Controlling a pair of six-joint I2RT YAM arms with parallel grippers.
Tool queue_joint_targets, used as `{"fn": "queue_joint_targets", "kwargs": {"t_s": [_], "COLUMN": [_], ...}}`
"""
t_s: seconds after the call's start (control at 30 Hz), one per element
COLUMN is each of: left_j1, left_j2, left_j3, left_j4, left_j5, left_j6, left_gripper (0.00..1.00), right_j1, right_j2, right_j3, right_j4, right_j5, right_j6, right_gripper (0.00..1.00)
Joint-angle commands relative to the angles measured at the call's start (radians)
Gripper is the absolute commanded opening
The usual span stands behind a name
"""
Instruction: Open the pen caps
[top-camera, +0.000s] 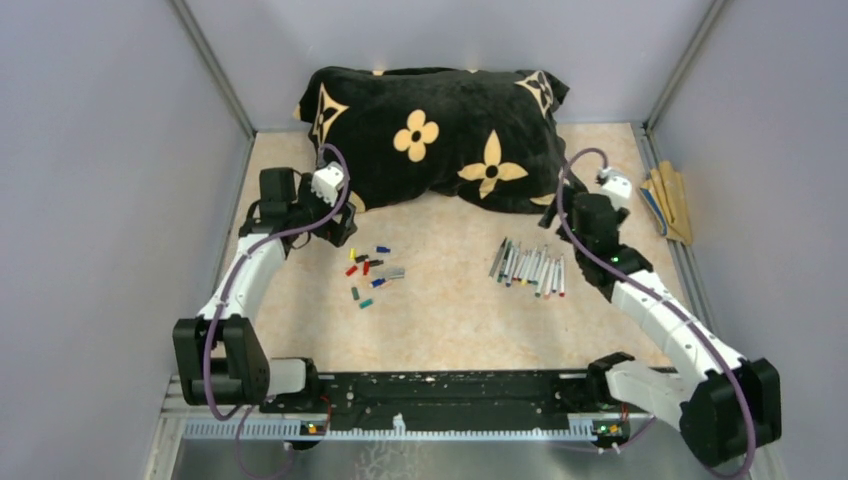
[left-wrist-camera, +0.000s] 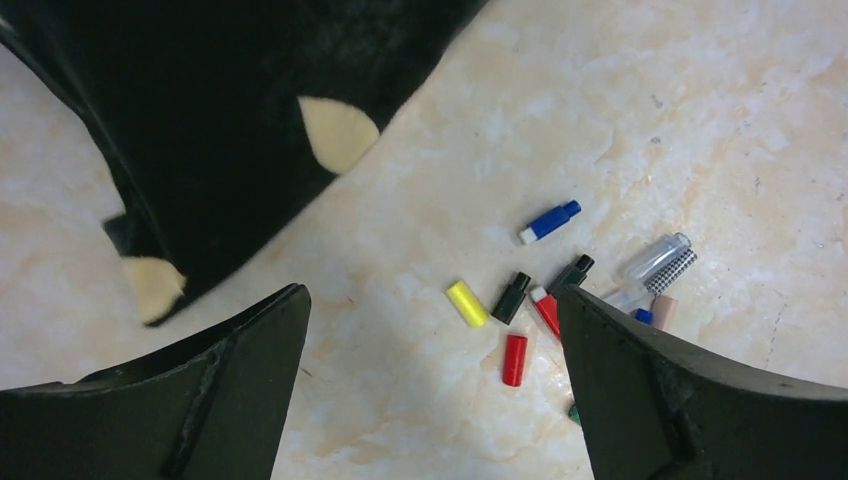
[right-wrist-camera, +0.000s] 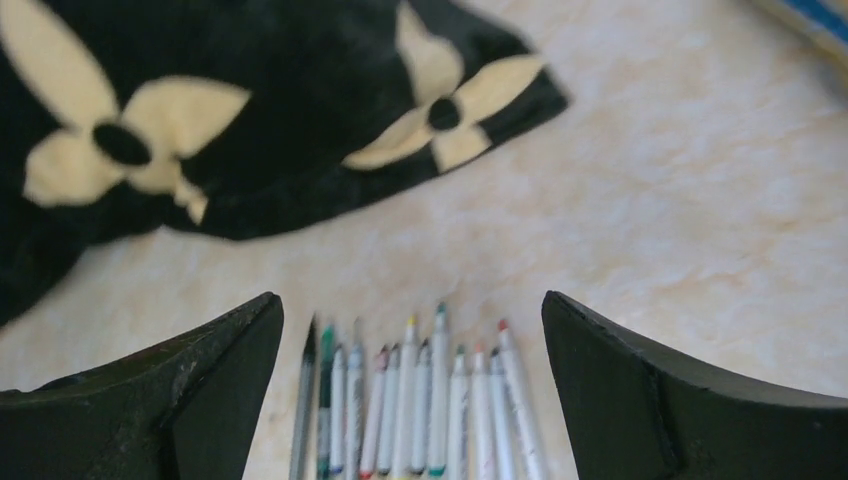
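Several loose pen caps (top-camera: 368, 272) lie scattered left of the table's middle. In the left wrist view I make out a blue cap (left-wrist-camera: 549, 221), a yellow cap (left-wrist-camera: 467, 303), a black cap (left-wrist-camera: 511, 297) and a red cap (left-wrist-camera: 514, 359). My left gripper (left-wrist-camera: 430, 300) hangs open above bare table just left of them, holding nothing. Several pens (top-camera: 530, 267) lie side by side right of centre, their coloured tips bare (right-wrist-camera: 420, 400). My right gripper (right-wrist-camera: 410, 300) is open above the row's far ends, nothing between its fingers.
A black pillow with tan flowers (top-camera: 430, 135) fills the back of the table, close behind both grippers. A folded tan cloth with a blue stripe (top-camera: 668, 200) lies by the right wall. A clear plastic piece (left-wrist-camera: 655, 255) sits among the caps. Grey walls enclose the table.
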Motion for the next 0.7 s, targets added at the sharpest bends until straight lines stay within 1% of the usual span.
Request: {"fn": "queue_joint_targets", "kwargs": {"t_s": [0.0, 0.1, 0.17, 0.2, 0.23, 0.37, 0.4, 0.47, 0.6, 0.67], "left_j1": [-0.001, -0.003, -0.002, -0.002, -0.002, -0.002, -0.002, -0.001, -0.001, -0.002], "left_j2": [-0.011, 0.028, 0.068, 0.089, 0.109, 0.184, 0.195, 0.213, 0.239, 0.226], "left_j3": [-0.169, -0.244, -0.279, -0.296, -0.317, -0.392, -0.412, -0.456, -0.558, -0.588], "left_j4": [0.314, 0.47, 0.565, 0.611, 0.668, 0.881, 0.937, 1.045, 1.275, 1.305], "left_j5": [-0.073, -0.073, -0.087, -0.09, -0.091, -0.111, -0.112, -0.108, -0.101, -0.108], "left_j6": [-0.202, -0.255, -0.286, -0.292, -0.296, -0.328, -0.341, -0.369, -0.385, -0.391], "left_gripper": [0.99, 0.99, 0.99, 0.99, 0.99, 0.99, 0.99, 0.99, 0.99, 0.99], "right_j1": [-0.076, -0.077, -0.077, -0.077, -0.078, -0.081, -0.084, -0.099, -0.121, -0.138], "right_j2": [-0.112, -0.182, -0.218, -0.236, -0.249, -0.244, -0.229, -0.185, -0.043, 0.033], "right_j3": [-0.07, -0.215, -0.311, -0.357, -0.398, -0.509, -0.523, -0.538, -0.562, -0.562], "right_j4": [-0.021, 0.151, 0.301, 0.388, 0.473, 0.765, 0.798, 0.834, 0.98, 1.052], "right_j5": [0.208, 0.399, 0.525, 0.552, 0.565, 0.588, 0.599, 0.572, 0.528, 0.492], "right_j6": [0.011, -0.088, -0.144, -0.197, -0.257, -0.393, -0.393, -0.385, -0.389, -0.39], "right_gripper": [0.99, 0.99, 0.99, 0.99, 0.99, 0.99, 0.99, 0.99, 0.99, 0.99]}}
